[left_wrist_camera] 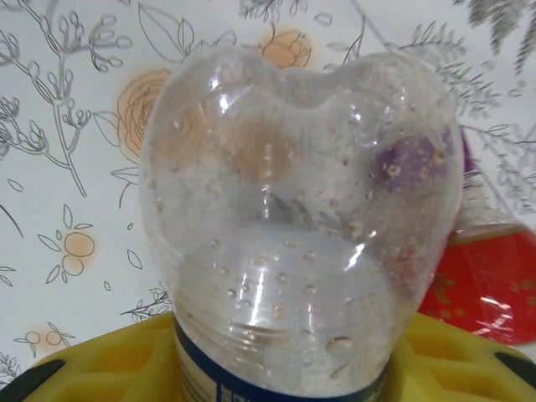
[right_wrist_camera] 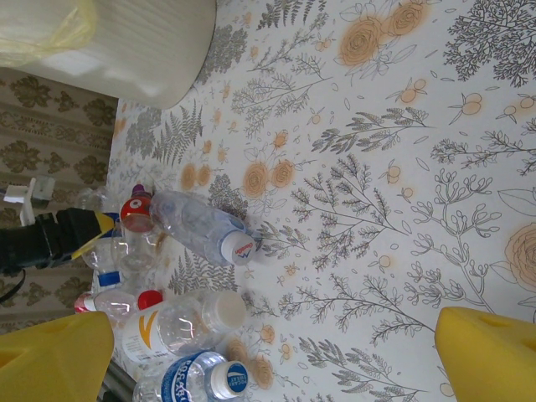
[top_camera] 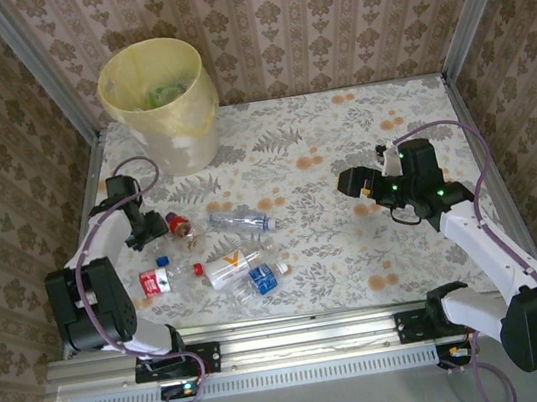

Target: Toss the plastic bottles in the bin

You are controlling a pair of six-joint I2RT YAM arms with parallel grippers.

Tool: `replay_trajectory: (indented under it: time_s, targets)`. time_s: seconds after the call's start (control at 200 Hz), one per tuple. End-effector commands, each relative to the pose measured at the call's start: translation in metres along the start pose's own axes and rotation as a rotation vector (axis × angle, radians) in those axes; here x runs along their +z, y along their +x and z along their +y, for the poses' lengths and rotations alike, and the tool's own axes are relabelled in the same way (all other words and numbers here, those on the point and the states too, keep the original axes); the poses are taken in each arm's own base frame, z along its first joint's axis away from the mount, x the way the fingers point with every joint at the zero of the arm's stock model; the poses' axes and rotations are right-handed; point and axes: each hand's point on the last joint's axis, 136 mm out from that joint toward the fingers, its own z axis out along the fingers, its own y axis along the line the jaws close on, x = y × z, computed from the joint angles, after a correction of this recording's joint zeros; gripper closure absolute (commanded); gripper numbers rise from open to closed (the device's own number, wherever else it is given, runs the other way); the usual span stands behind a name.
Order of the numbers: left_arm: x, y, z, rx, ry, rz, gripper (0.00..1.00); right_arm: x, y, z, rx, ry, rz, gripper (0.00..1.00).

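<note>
The table [top_camera: 376, 245] wears a pale cloth printed with grey ferns and orange blooms. Its near edge is hidden behind the arms' mounting rail. At the far left corner stands the bin [top_camera: 188, 147], a tall, round, smooth-walled pale-yellow bucket. It is lined with a yellowish translucent bag [top_camera: 199, 110] folded over the rim. In the right wrist view its upper part is cut off by the frame. Something green and clear lies inside, too small to make out.

The right gripper [top_camera: 350, 184] hovers over bare cloth right of centre, well apart from every bottle. Its yellow fingers [right_wrist_camera: 50, 360] are spread wide with nothing between them.

The left gripper [top_camera: 149, 231] is down among the bottles on the left, near the bin's foot. Its yellow fingers [left_wrist_camera: 109, 364] press on either side of a clear bottle [left_wrist_camera: 293, 209], pinching it. The bottle's base faces the wrist camera, dented into a heart shape and beaded with droplets. A dark blue label band is cut off at the bottom edge, and the neck and cap are hidden. A blurred red label [left_wrist_camera: 490, 285] shows just behind it.

More bottles lie loose on the near-left cloth:
- A white-capped bottle with an orange V on its label [top_camera: 233, 265].
- A clear ribbed bottle [top_camera: 241, 221] lying on its side.
- A blue-labelled bottle [top_camera: 265, 278].
- A red-labelled bottle [top_camera: 156, 280].
- A small purple-capped bottle [top_camera: 179, 222] just beside the left gripper.
</note>
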Motion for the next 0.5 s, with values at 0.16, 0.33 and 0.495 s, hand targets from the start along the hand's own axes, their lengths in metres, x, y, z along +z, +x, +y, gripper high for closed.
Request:
replay_trajectory:
  time_s: [0.16, 0.33, 0.495]
  targets:
    - [-0.037, -0.015, -0.007, 0.028, 0.05, -0.111, 0.57, -0.003, 0.0, 0.003, -0.017, -0.017, -0.006, 0.0]
    - [-0.074, -0.032, -0.016, 0.034, 0.102, -0.237, 0.6, -0.004, 0.0, 0.002, -0.017, -0.012, -0.01, 0.0]
    - [-0.128, -0.055, -0.031, 0.044, 0.19, -0.414, 0.61, -0.004, -0.002, 0.004, -0.018, -0.017, -0.01, 0.0]
